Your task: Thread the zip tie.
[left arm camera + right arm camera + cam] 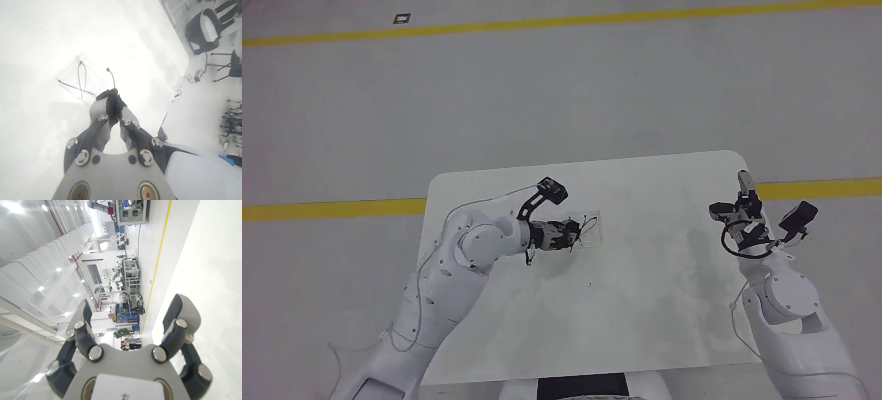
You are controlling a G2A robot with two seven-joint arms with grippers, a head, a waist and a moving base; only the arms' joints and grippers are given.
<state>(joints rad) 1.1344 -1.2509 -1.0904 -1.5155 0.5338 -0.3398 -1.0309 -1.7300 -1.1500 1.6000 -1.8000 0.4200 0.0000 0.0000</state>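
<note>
My left gripper (113, 94) is shut on a black zip tie (112, 76), whose head end curves up out of the fingertips above the white table. Just beyond it lies a clear plastic tray (88, 62) holding two more black zip ties (82, 75), one of them looped. From above, the left gripper (570, 234) sits near the table's middle, right beside the clear tray (591, 228). My right gripper (130, 311) is open and holds nothing, raised at the table's right edge (745, 200).
The white table (642, 300) has bare room in front and to the right of the tray. Yellow floor lines (342, 209) run behind it. A black chair (206, 34) stands off the table's side.
</note>
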